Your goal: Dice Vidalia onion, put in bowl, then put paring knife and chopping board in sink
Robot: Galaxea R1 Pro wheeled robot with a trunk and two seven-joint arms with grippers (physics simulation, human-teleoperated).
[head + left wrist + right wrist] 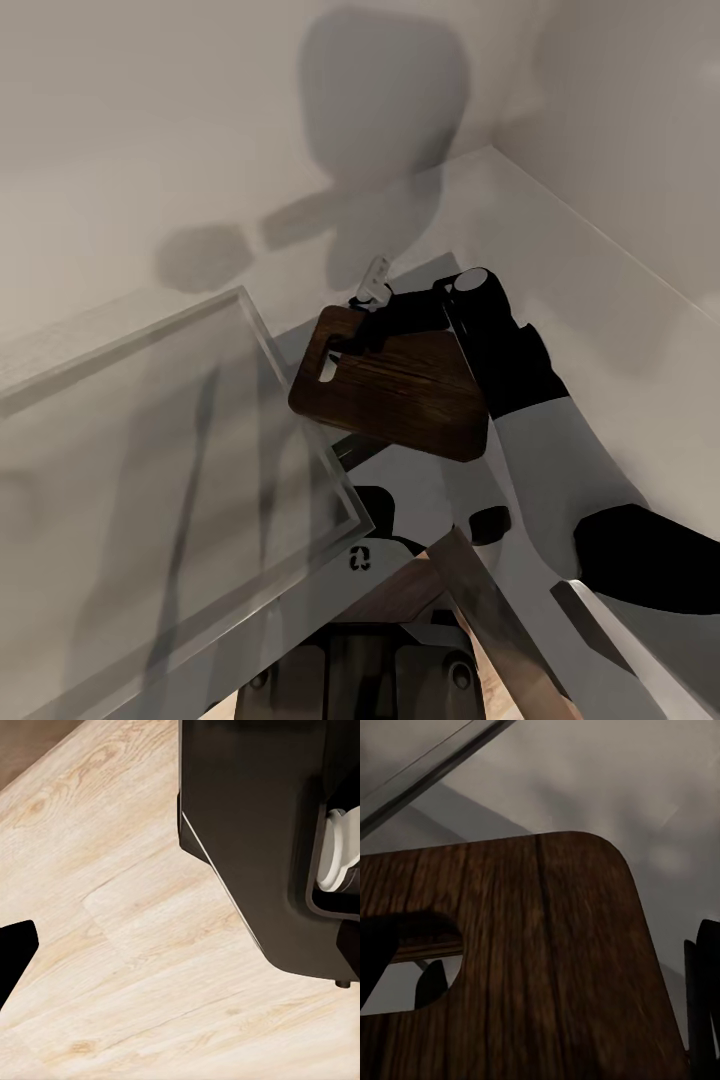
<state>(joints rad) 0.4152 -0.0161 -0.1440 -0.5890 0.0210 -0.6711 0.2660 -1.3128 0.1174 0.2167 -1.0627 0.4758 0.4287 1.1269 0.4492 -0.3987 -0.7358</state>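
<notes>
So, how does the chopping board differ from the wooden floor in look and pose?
Colour: the chopping board is dark brown, while the floor is pale, light wood. Pose: the chopping board is lifted and tilted, gripped at its slotted end by the right hand; the floor lies flat. Shape: the chopping board has rounded corners and an oval slot; the floor shows plain planks. Both show a clear wood grain.

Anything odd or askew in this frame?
Yes: the chopping board is off the counter, held in the air at a tilt by the right gripper at its slotted end. A pale part of the gripper shows just behind it. No spill or damage shows.
</notes>
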